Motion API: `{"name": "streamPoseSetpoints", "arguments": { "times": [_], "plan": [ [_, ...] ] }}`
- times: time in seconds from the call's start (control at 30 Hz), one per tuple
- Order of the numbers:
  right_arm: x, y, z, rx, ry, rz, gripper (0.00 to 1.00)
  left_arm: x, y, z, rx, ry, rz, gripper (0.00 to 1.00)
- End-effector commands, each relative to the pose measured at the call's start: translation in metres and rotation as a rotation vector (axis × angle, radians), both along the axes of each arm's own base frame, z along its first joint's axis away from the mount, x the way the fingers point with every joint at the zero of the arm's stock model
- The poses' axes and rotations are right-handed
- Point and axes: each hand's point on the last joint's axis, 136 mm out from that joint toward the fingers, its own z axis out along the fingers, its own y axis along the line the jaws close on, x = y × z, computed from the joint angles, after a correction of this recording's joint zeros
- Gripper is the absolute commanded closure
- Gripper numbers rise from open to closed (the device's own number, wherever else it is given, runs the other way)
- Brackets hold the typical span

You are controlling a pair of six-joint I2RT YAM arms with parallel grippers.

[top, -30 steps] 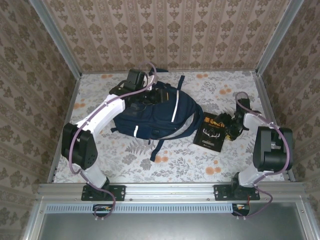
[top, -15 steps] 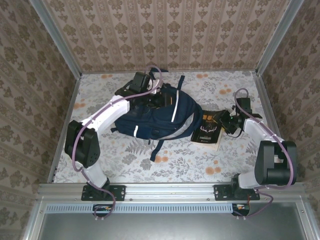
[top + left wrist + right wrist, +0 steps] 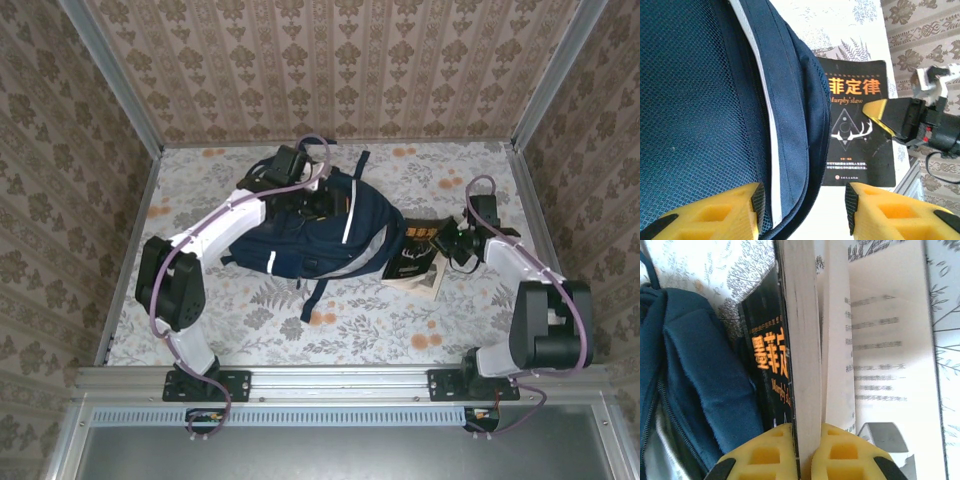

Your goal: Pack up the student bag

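Plainly, the coming move turns on the book [image 3: 415, 255] lying just to the right of the student bag [image 3: 300, 240], its left edge tucked against the bag's navy flank, so any path into the bag runs leftward from the right gripper [image 3: 807, 452]. That gripper is pressed together on the book's right-hand side, pinching the black front cover and a wad of pages between its yellow pads while the other pages fall open beside them, and the book is tipped up off the table [image 3: 250, 310] on that side. Its long axis runs roughly near to far, about parallel to the bag's facing side. The bag sprawls mid-table, a little left of centre, with a strip of pale grey along the edge nearest the book; whether that is the open mouth I cannot tell. The left gripper [image 3: 805, 207] sits at the bag's far upper edge with its jaws spread, the bag's seamed rim between them and bare table showing beside it, so I judge it is not clamping. The right arm is nearer the book, the left nearer the bag. Count: 1 bag, 1 book, 2 grippers
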Motion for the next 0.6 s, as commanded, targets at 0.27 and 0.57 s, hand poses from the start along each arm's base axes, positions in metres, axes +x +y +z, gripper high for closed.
{"name": "streamPoseSetpoints", "arguments": {
  "times": [0.27,0.57],
  "plan": [
    [0.0,0.041,0.16,-0.005,-0.437,0.101,1.0,0.007,-0.02,0.057,-0.112,-0.019,-0.029,0.42],
    [0.0,0.119,0.239,0.367,-0.667,0.36,1.0,0.005,-0.047,0.065,-0.288,0.07,-0.104,0.36]
  ]
}}
